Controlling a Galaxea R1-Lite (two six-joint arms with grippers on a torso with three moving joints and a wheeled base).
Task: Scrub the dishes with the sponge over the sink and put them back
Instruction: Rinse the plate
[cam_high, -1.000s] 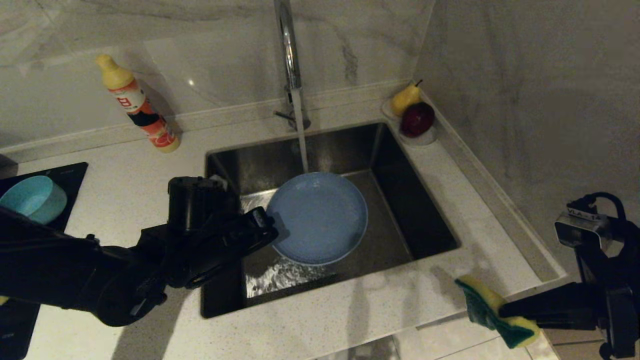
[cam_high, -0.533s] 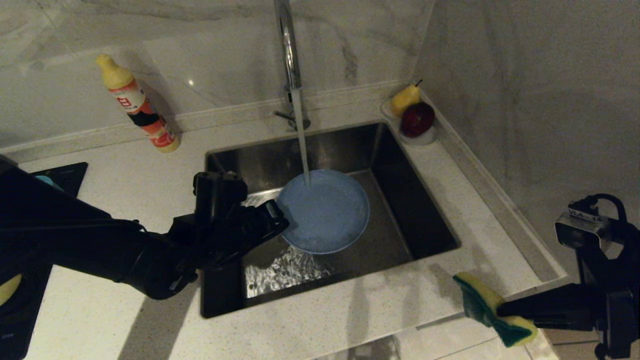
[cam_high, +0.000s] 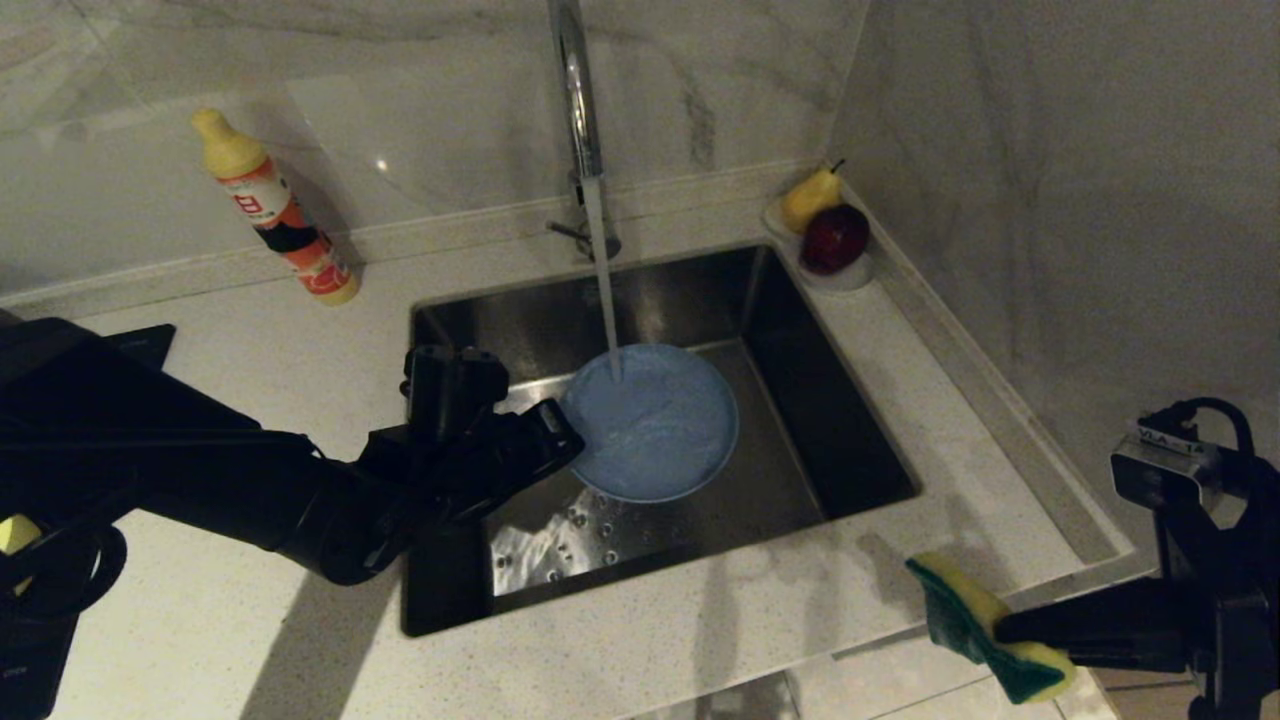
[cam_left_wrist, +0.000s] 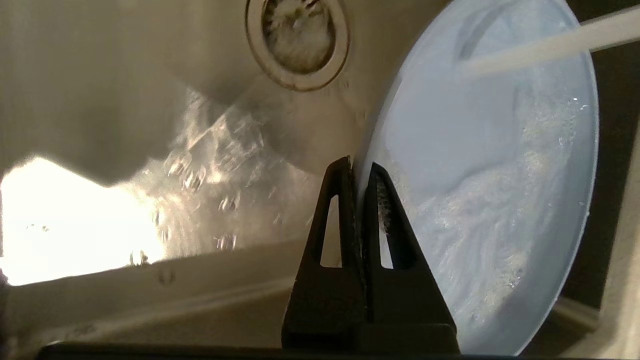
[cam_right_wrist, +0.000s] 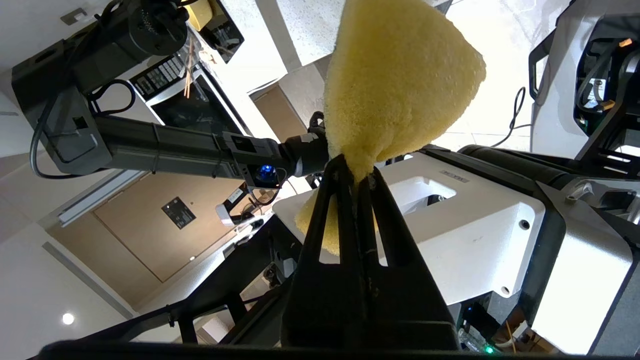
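Over the sink (cam_high: 850, 440) my left gripper (cam_high: 570, 443) is shut on the near-left rim of the periwinkle plate (cam_high: 655, 425), holding it tilted. Water from the faucet (cam_high: 578, 110) strikes the plate's far part and runs foaming across it. In the left wrist view the jaws (cam_left_wrist: 357, 166) pinch the plate's (cam_left_wrist: 480, 165) edge, with the drain strainer (cam_left_wrist: 298, 40) beyond. At the counter's front right corner, off the sink, my right gripper (cam_high: 1000, 630) is shut on the yellow-and-green sponge (cam_high: 985, 625). The squeezed sponge (cam_right_wrist: 400, 85) bulges past the right gripper (cam_right_wrist: 356, 170).
A dish-soap bottle (cam_high: 275, 215) leans at the back left of the counter. A small clear dish with a pear and a dark red fruit (cam_high: 825, 235) sits at the sink's back right corner. A black cooktop (cam_high: 140, 345) lies left, mostly behind my left arm. The wall rises on the right.
My left arm has reached farther over the sink, carrying the plate back and right under the water stream. The arm now hides the teal bowl. The right gripper and sponge have barely moved.
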